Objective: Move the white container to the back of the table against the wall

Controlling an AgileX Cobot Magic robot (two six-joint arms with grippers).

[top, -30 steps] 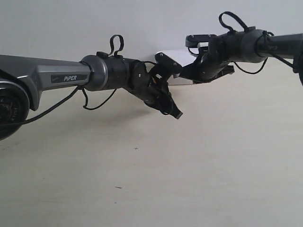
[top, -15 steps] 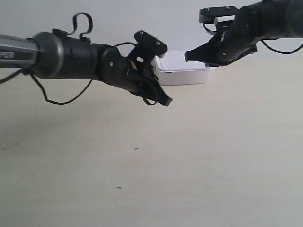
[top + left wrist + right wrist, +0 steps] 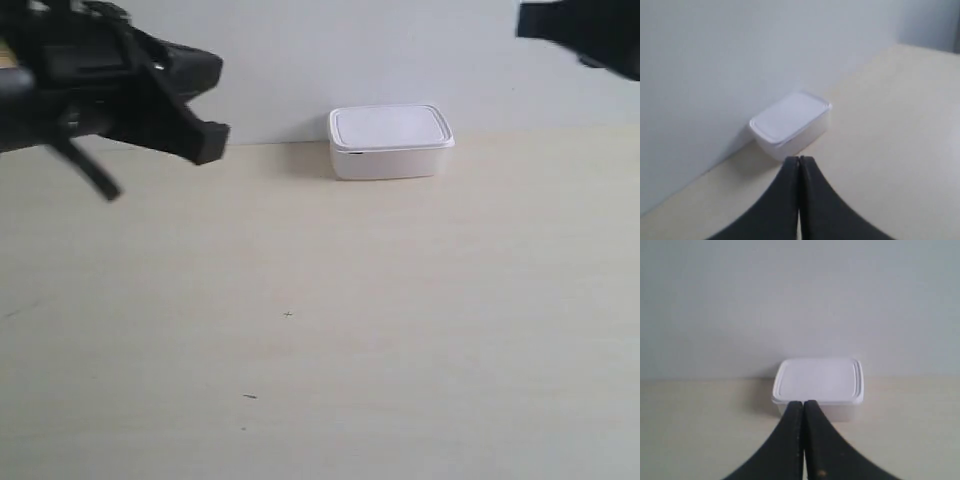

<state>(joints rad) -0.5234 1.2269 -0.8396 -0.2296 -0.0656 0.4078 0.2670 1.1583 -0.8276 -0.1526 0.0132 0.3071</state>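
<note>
The white container sits at the far edge of the table, right at the foot of the wall, with its lid fitted on and its long side running along the wall. Whether its back actually touches the wall cannot be told; a thin shadow lies beside it on the table. In the exterior view nothing touches the box. The arm at the exterior view's left shows as a dark, blurred shape high above the table and well apart from the box, and the arm at the exterior view's right shows only as a dark corner at the top edge, also well away. In the left wrist view the left gripper has its two black fingers pressed together with nothing between them, and the container lies beyond the tips, seen at an angle beside the wall. In the right wrist view the right gripper is likewise closed down to a thin seam and empty, its tips pointing at the container, which is seen square-on with the wall behind it. A few tiny dark specks mark the bare wood nearer the exterior camera.
</note>
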